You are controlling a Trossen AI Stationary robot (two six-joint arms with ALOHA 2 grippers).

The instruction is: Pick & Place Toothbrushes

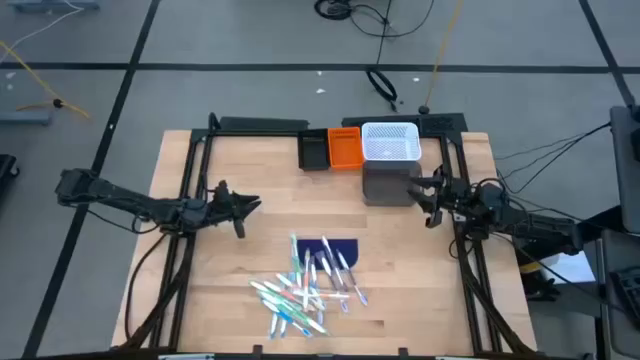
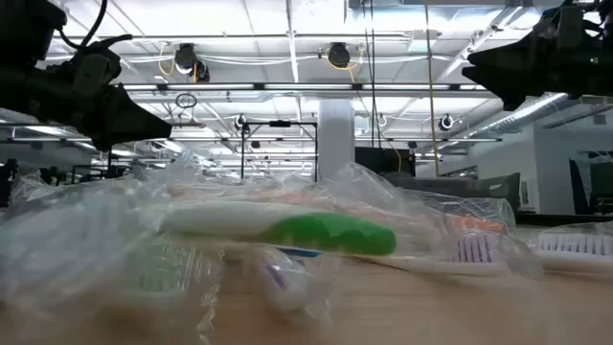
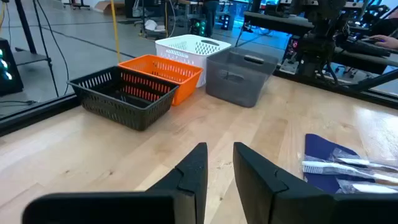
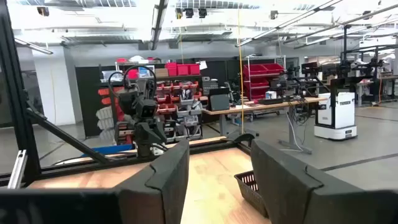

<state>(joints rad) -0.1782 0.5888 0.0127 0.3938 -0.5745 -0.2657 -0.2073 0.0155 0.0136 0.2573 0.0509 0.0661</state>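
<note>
Several toothbrushes (image 1: 305, 285) in clear wrappers lie in a loose pile near the table's front edge, some of them resting on a dark blue mat (image 1: 338, 248). The low view shows a green-handled one (image 2: 326, 233) close up. A few show in the left wrist view (image 3: 348, 167) on the mat (image 3: 318, 148). My left gripper (image 1: 250, 207) hovers left of centre, above the wood and behind the pile, open with nothing between its fingers (image 3: 221, 165). My right gripper (image 1: 418, 192) hovers at the right beside the grey bin, also open and empty (image 4: 219, 168).
Four bins stand at the far edge: black (image 1: 313, 150), orange (image 1: 345, 147), white (image 1: 390, 140), and a grey one (image 1: 388, 183) in front of the white. Black frame rails (image 1: 190, 180) run along the table's sides. Bare wood lies between pile and bins.
</note>
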